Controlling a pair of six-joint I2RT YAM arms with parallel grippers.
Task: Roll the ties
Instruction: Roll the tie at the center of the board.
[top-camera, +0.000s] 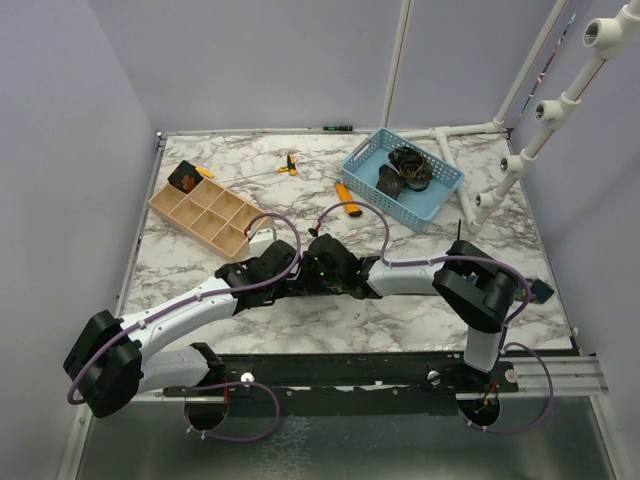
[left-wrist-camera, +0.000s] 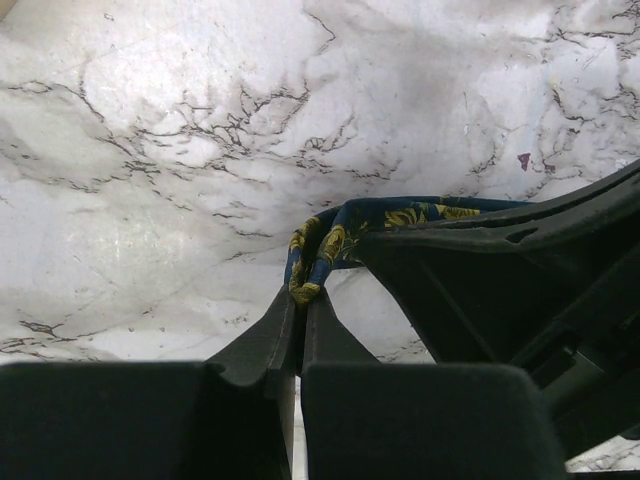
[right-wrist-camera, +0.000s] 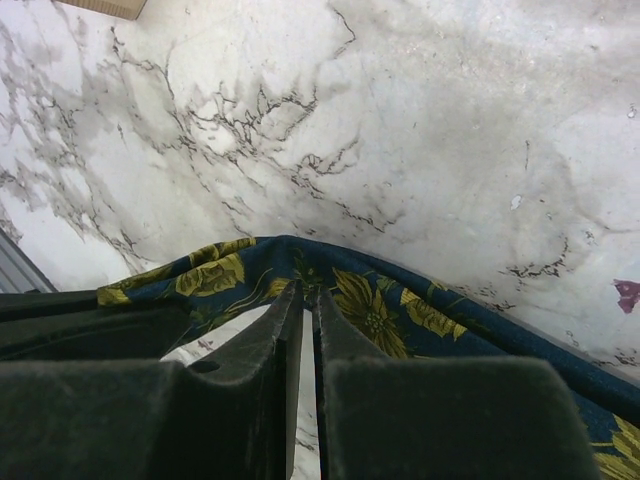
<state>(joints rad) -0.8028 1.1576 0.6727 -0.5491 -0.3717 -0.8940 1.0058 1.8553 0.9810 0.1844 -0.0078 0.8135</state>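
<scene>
Left gripper (left-wrist-camera: 301, 300): clenched, pinching a folded end of the navy floral tie (left-wrist-camera: 400, 213) between its fingertips.
Right gripper (right-wrist-camera: 303, 298): clamped, gripping the same tie at its edge; the fabric is spreading to both sides of the fingers.
Tie position: stretching between the two grippers over the marble table (top-camera: 170, 262), mid-table, where both arms are meeting; contact with the table cannot be told.
Blue basket (top-camera: 441, 203): sitting far right, holding two dark coils (top-camera: 410, 165).
Wooden compartment tray (top-camera: 208, 208): lying far left.
Orange-handled tool (top-camera: 346, 199): lying beside the basket.
</scene>
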